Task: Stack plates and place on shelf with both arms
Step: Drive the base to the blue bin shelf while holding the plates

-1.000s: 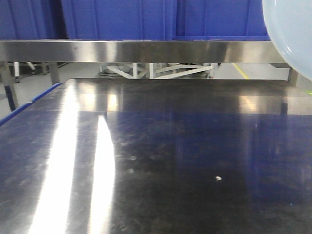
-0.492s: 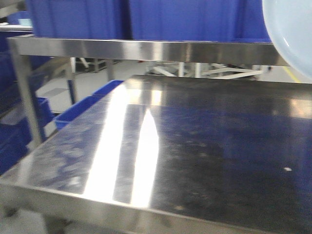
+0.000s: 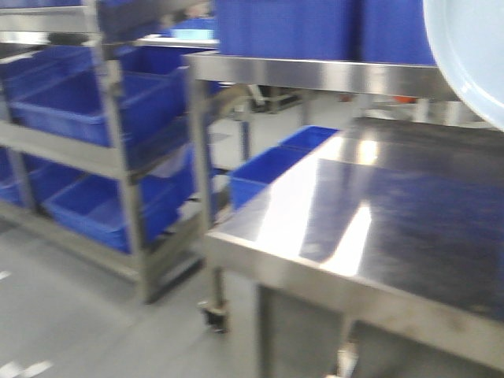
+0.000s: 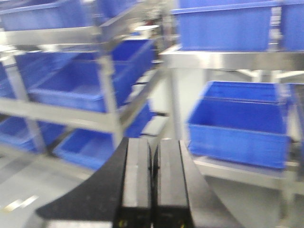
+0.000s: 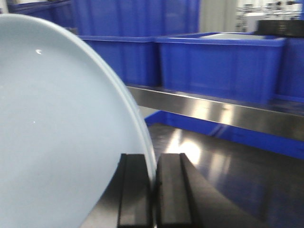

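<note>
Swinging left within the last second: went from facing steel table [image 3: 378, 236] square-on to catching blue-bin rack [image 3: 118, 150] left of it. Kept plate [image 3: 472, 55] on edge above table, rim pinched in right gripper [image 5: 154, 166]. Left gripper [image 4: 152, 149] clamped together, empty. Probably meant transit toward shelf.

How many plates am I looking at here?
1 visible: the plate, gripped by its rim in the right gripper, showing at the top right of the front view.
</note>
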